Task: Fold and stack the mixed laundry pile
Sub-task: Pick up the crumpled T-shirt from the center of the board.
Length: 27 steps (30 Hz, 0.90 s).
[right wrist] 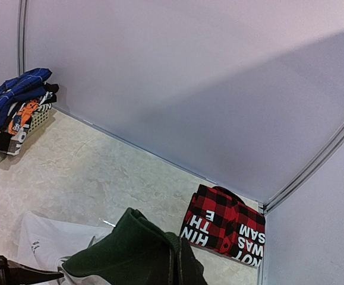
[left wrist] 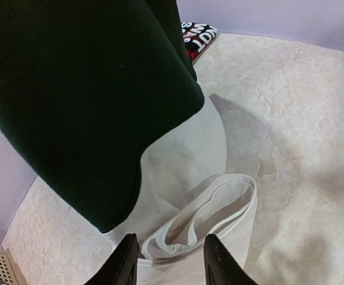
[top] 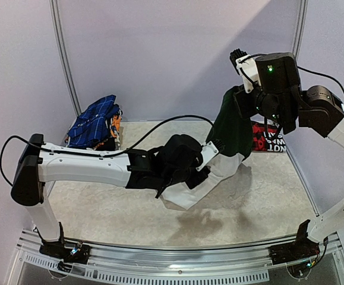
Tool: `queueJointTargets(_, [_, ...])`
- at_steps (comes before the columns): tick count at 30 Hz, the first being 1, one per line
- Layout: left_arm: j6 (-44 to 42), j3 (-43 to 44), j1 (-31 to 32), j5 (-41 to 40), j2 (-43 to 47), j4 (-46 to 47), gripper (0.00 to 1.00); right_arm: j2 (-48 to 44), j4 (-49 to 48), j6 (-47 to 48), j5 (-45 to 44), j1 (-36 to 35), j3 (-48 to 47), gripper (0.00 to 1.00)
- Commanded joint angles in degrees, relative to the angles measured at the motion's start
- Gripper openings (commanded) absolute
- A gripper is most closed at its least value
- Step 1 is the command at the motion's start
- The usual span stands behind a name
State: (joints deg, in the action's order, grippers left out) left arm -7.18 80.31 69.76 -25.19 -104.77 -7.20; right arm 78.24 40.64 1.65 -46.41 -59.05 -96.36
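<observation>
Laundry fills the small white lattice basket (right wrist: 36,120) at the upper left of the bench (top: 267,202), with a blue checked cloth (top: 97,122) on top, and a red-and-black plaid shirt (top: 270,138) lies in the upper right corner. Right of centre the white T-shirt (top: 231,127) hangs, dark green part uppermost, from the right fingers (top: 243,100), which are closed on it. Its white end trails onto the bench, where the left fingers (left wrist: 131,264) stand apart on either side of a white hem fold.
</observation>
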Motion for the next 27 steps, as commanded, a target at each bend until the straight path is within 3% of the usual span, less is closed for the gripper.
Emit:
queueJointTargets(1, [0.25,-0.32,-0.74,1.01,-0.68,-0.82,0.33,-0.1,-2.15,0.02,-1.11,0.25,0.11,0.0])
queueJointTargets(8, [0.76,-1.64,-1.73,6.13,-0.34,2.09,0.29,-0.28,-2.37,-0.14,-1.38,0.24,0.63,0.0])
queueJointTargets(13, [1.86,-5.87,-2.52,7.55,3.69,3.92,0.37,-0.27,-2.52,0.14,-1.83,0.3,0.6,0.0])
queueJointTargets(27, [2.53,-4.8,-4.45,13.25,4.06,4.09,0.38,-0.45,-3.55,0.19,-1.49,0.31,1.7,0.0])
